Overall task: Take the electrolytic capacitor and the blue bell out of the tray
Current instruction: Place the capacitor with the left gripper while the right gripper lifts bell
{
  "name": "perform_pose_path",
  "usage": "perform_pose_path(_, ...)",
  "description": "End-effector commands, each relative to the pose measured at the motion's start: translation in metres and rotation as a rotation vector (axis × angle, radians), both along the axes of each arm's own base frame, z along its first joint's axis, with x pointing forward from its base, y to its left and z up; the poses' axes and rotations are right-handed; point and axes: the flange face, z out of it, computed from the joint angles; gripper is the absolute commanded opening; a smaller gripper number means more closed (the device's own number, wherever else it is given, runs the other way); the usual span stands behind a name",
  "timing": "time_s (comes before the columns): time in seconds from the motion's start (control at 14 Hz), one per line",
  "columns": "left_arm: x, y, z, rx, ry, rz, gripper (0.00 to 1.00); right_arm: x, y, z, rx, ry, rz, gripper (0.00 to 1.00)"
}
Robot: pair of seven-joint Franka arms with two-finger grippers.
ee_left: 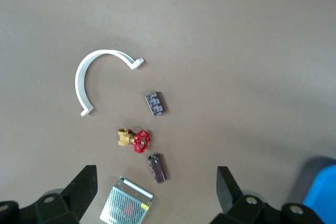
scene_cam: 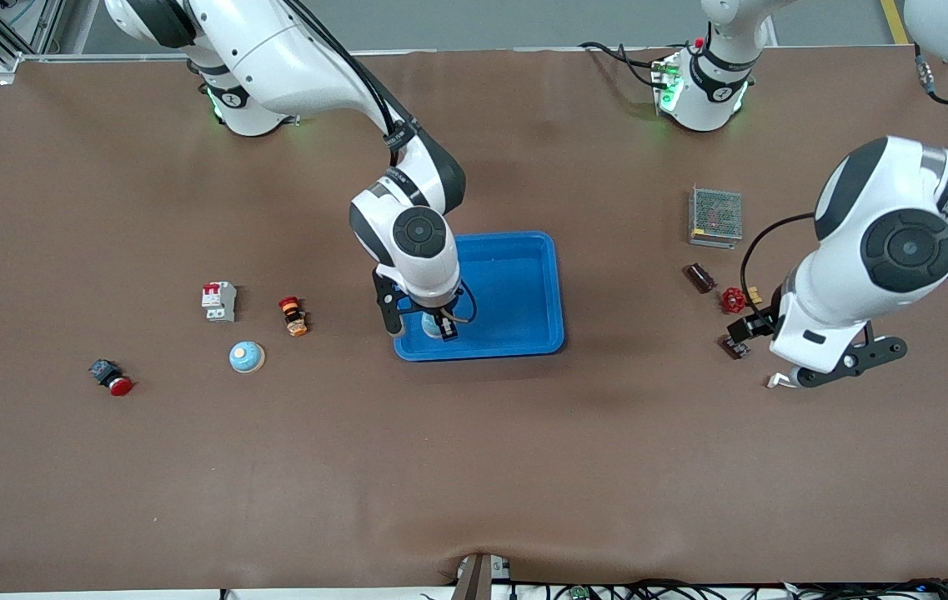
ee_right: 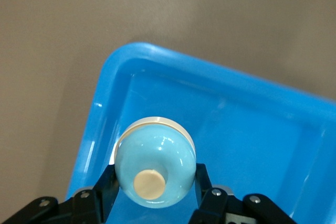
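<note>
White breaker [scene_cam: 219,301], orange-red button [scene_cam: 293,316], red push button [scene_cam: 111,377], metal-mesh box [scene_cam: 715,217], red-handled valve [scene_cam: 737,299], white C-clip [ee_left: 97,77]

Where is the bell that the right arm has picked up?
The bell is clamped in the right gripper, over the blue tray at its corner toward the right arm's end, nearest the front camera.

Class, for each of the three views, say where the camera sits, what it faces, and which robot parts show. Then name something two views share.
Front view: high across the table, facing both bases; shows both arms, the right claw over the blue tray, the left claw above the table.
Left wrist view: on the left wrist, looking down at the valve, the white clip and the capacitor; its open fingers show.
Right wrist view: on the right wrist, looking down into the tray; its claw grips the bell.
Shared: the tray, in the front and right wrist views.
</note>
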Motion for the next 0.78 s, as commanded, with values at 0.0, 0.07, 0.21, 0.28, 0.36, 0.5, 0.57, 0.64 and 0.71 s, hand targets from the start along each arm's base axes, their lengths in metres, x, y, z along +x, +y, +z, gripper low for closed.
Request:
perform_pose_path(0.0,-0.019,0.001,0.042,-0.033,-0.006,-0.041,1.0,0.011,-0.018,0.015,-0.009,0.016,0.143,0.0)
perform_pose_path(0.07,-0.022,0.005,0.051,-0.058,-0.004,-0.021,1.0,0.016,-0.028,0.02,-0.016,0.03,0.196,0.0)
perform_pose_path(0.21,-0.03,0.016,0.072,-0.098,-0.005,-0.055,1.0,0.031,-0.057,0.035,-0.024,0.057,0.298,0.0)
perform_pose_path(0.28,-0.034,0.024,0.081,-0.111,-0.002,-0.084,1.0,0.04,-0.075,0.045,-0.025,0.068,0.343,0.0)
perform_pose_path(0.36,-0.037,0.025,0.091,-0.126,-0.009,-0.117,1.0,0.046,-0.09,0.054,-0.027,0.086,0.388,0.0)
perform_pose_path(0.5,-0.047,0.036,0.112,-0.111,-0.022,-0.184,1.0,0.057,-0.121,0.069,-0.028,0.113,0.487,0.0)
perform_pose_path(0.57,-0.049,0.046,0.115,-0.109,-0.008,-0.203,1.0,0.062,-0.14,0.074,-0.023,0.121,0.525,0.0)
perform_pose_path(0.64,-0.055,0.048,0.124,-0.103,-0.006,-0.225,1.0,0.066,-0.159,0.078,-0.017,0.124,0.567,0.0)
perform_pose_path(0.71,-0.06,0.047,0.132,-0.095,-0.01,-0.233,1.0,0.068,-0.177,0.08,-0.012,0.125,0.598,0.0)
